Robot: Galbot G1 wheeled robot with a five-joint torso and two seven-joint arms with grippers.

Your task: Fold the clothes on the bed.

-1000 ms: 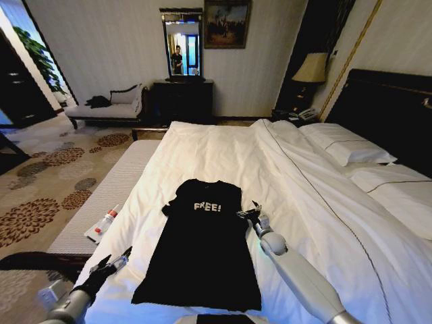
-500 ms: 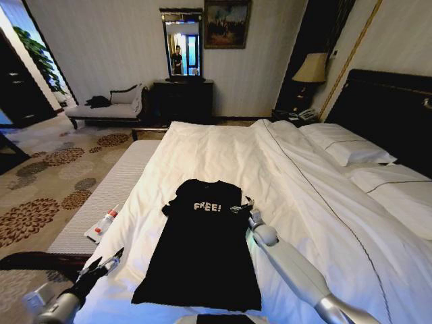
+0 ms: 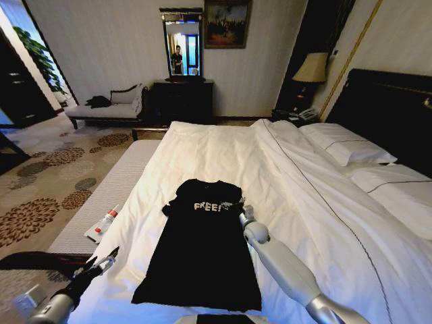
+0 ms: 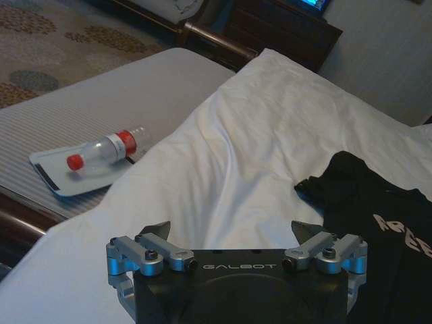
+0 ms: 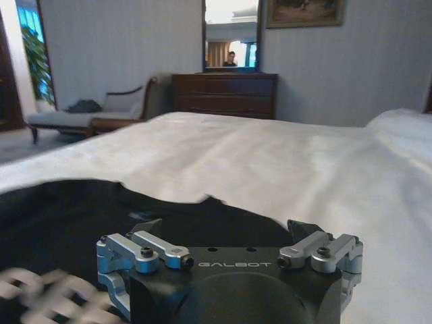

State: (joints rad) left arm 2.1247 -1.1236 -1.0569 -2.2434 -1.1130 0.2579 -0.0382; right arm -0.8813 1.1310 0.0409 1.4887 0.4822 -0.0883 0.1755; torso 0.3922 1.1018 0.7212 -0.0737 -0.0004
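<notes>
Black cotton "FREE!" T-shirt (image 3: 200, 246) lies flat on my white-duveted bed (image 3: 304, 196); right gripper (image 3: 236, 206), jaws wide, at its two-o'clock sleeve, must close next.

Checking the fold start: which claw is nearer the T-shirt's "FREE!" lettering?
Right. The right claw sits at the T-shirt sleeve beside the lettering; the left claw hangs off the hem-side corner.

The bed (image 3: 304, 175) is covered by a white duvet (image 3: 223, 155), with white pillows (image 3: 347, 150) by the dark headboard (image 3: 391, 101). A black T-shirt (image 3: 199, 253) lettered "FREE!" lies flat on the duvet, near the bed's left edge.
</notes>
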